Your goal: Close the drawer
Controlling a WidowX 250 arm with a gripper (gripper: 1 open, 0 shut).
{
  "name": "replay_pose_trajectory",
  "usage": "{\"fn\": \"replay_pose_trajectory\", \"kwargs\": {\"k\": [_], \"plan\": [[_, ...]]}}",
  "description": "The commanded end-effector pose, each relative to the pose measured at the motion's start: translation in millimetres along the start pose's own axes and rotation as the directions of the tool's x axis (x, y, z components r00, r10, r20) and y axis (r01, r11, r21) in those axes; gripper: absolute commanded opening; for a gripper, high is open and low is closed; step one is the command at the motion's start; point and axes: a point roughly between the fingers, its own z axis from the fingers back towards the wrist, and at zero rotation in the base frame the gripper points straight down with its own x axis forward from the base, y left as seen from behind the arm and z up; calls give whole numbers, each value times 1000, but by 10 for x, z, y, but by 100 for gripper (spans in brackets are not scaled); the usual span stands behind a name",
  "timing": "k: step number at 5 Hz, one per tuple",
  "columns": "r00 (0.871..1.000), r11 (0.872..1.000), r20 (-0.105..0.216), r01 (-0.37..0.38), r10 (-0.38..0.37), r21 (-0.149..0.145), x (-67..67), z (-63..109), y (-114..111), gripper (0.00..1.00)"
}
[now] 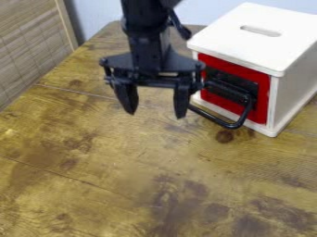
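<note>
Open pincer beside the loop handle of a red-fronted drawer

Find the drawer (220, 66) at the right of the camera view, set in the front of a white box-shaped cabinet (254, 35) on a wooden tabletop (111, 185). See its red front framed by the cabinet's white edges, with a black panel (231, 81) in the middle. Cannot tell from this angle whether any gap remains around that front. Follow the large black loop handle (220, 120) outward from the panel, curving low over the wood toward the pincer (155, 100).

Look to the left of the drawer for the black robot arm (147, 42), reaching down from the top edge, slightly blurred. Note the pincer open, with two fingers spread wide apart, pointing down and holding nothing between them. Notice the finger nearer the cabinet overlapping the outer end of the handle in this view; cannot tell whether touching it or only passing in front.

Observe an oblong slot (261, 31) in the top of the cabinet, and a slatted, woven-looking panel (33, 46) along the upper left, beyond the edge of the tabletop.
</note>
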Motion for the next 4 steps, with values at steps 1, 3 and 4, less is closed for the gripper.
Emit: {"fn": "replay_pose_trajectory", "kwargs": {"k": [1,3,4], "plan": [[998,1000,55,-21,21,1,1,145,27,100],[998,1000,65,-26,27,-7,-35,235,118,100],[997,1000,82,-14,15,-19,27,364,203,100]]}}
